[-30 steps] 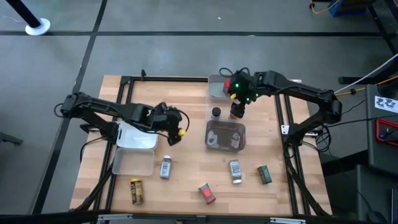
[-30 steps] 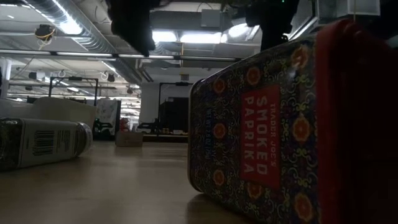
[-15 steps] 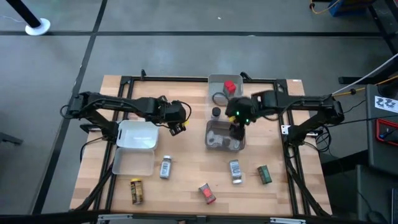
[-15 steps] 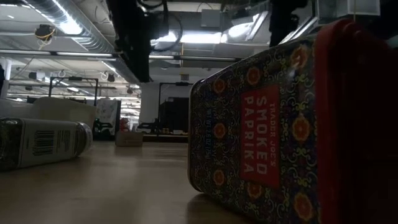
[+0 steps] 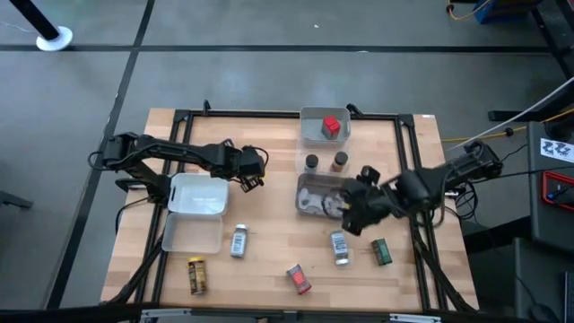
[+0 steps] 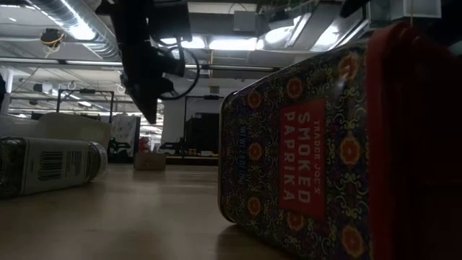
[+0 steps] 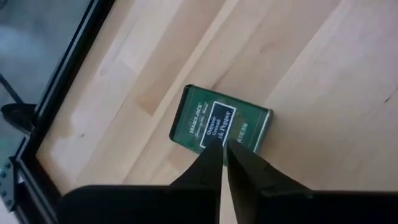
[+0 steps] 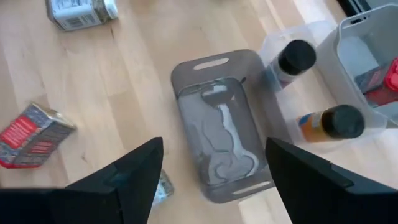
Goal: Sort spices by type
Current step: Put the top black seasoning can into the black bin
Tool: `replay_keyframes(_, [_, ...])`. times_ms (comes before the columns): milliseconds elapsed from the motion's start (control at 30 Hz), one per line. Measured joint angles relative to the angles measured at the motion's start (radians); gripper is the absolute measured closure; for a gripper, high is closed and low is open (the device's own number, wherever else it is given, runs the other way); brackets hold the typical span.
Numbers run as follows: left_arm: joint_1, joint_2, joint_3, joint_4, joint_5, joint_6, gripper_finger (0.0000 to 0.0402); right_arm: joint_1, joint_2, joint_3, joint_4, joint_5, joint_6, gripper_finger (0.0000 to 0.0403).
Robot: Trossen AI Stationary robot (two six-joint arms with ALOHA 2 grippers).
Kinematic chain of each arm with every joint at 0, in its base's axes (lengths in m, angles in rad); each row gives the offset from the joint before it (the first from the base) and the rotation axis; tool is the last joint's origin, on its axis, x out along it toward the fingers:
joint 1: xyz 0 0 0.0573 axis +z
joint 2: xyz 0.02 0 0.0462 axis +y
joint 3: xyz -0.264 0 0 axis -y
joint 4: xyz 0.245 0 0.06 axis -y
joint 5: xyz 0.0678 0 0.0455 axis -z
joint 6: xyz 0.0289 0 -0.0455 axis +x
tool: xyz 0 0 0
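My left gripper (image 7: 225,151) is shut and held above the wood at the table's left middle (image 5: 255,172). A green tin (image 7: 249,127) lies flat on the wood beyond its fingertips. My right gripper (image 8: 214,143) stands open over the near right side of a grey tray (image 8: 217,68). A dark-capped jar (image 5: 311,162) and an orange-brown jar (image 5: 339,161) stand upright in a small clear tray, and a red box (image 5: 331,126) sits in the far tray. Two silver jars (image 5: 239,240) (image 5: 339,247), a yellow jar (image 5: 195,275), a red paprika tin (image 6: 303,159) and a second green tin (image 5: 382,252) lie near the front.
Two white trays (image 5: 197,195) (image 5: 191,233) lie at the left, just near-side of my left arm. A black frame rail (image 5: 269,114) runs round the table. Bare wood shows between the white trays and the grey tray.
My right gripper has left the small far tray and gone toward the table's near edge, across the grey tray, staying open. The orange-brown jar now shows beside the dark-capped one. My left gripper has drawn back a little toward the far edge.
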Motion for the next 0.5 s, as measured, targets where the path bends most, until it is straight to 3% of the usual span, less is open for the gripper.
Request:
replay_keyframes(267, [0.012,0.002,-0.093,0.169,0.002,0.008,0.0397,0.129,0.001,-0.033,0.013,0.052,0.160,0.0118])
replay_keyframes(500, [0.014,0.002,-0.156,0.258,0.006,0.030,0.0398,0.168,0.001,-0.040,0.048,0.082,0.205,0.0118])
